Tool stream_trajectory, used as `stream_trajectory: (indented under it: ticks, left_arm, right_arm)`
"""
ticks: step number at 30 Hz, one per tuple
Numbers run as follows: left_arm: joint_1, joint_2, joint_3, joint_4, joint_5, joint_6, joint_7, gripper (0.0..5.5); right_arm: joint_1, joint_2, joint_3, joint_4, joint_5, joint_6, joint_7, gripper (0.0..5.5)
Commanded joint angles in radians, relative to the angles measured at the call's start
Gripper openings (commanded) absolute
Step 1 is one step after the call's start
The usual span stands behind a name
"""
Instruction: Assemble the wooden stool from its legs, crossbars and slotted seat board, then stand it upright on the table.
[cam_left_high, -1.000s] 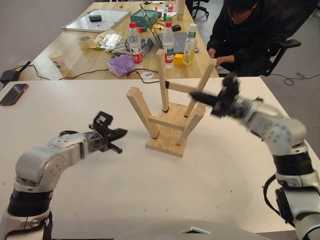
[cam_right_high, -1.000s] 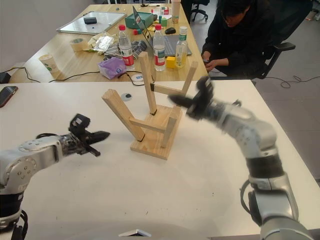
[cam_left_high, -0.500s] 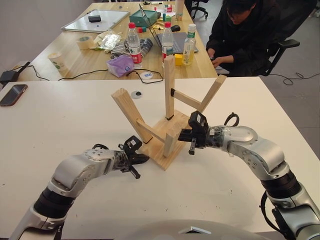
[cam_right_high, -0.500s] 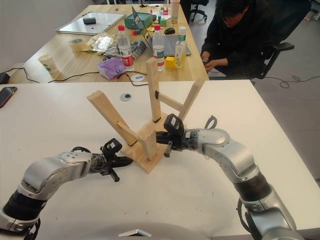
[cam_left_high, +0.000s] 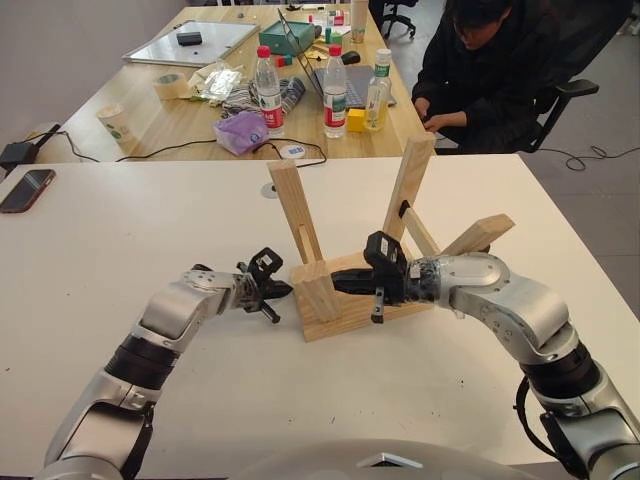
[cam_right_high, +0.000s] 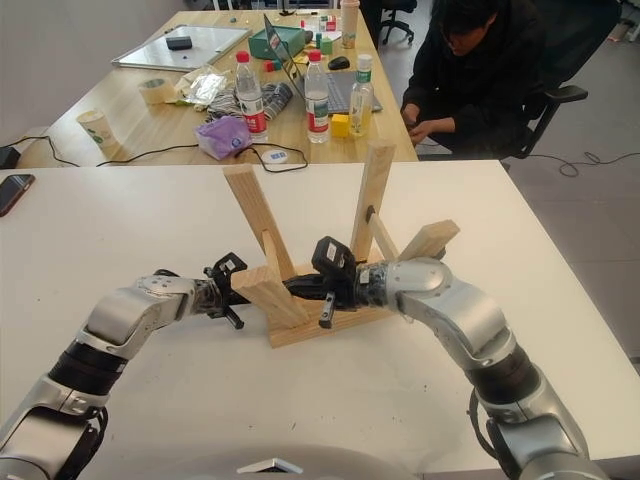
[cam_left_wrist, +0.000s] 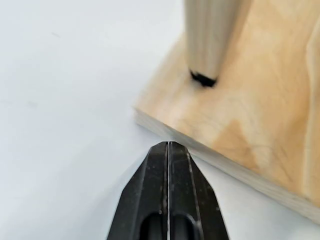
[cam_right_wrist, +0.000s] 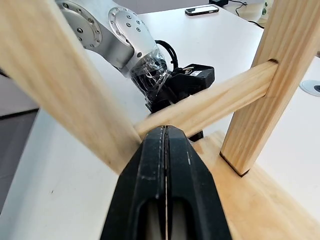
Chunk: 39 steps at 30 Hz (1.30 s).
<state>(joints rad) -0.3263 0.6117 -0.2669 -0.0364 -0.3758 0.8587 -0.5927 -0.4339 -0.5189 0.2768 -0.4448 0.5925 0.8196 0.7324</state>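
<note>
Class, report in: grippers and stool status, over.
Left gripper shut, by seat board edge. Right gripper shut, among the legs. Stool inverted, not yet upright.

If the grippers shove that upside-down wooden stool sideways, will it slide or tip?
Probably stiff: the stool is solid wood, legs tied by a crossbar. Pushed low at the seat board, it would likely slide on the smooth table; pushed high on a leg, it may tip.

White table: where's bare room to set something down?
Bare: the near strip of the white table in front of the light wooden stool, and the far left stretch between it and the dark phone. Crowded: around its seat board, where the left gripper and right gripper sit close.
</note>
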Motion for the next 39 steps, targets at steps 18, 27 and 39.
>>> stream_trajectory:
  ticks: [18, 27, 39]
  left_arm:
    - [0.054, -0.109, 0.258, -0.087, -0.113, 0.02, 0.016, 1.48]
    - [0.062, -0.115, 0.234, -0.126, -0.116, 0.068, 0.007, 1.67]
    - [0.063, -0.065, 0.241, -0.068, -0.091, -0.002, -0.077, 1.67]
  right_arm:
    - [-0.457, -0.197, -0.233, 1.123, -0.267, -0.489, 0.248, 1.87]
    - [-0.164, -0.234, 0.024, 0.97, -0.555, -0.695, 0.423, 3.37]
    - [0.012, -0.357, -0.047, 0.3, -0.306, -0.292, 0.66, 5.38]
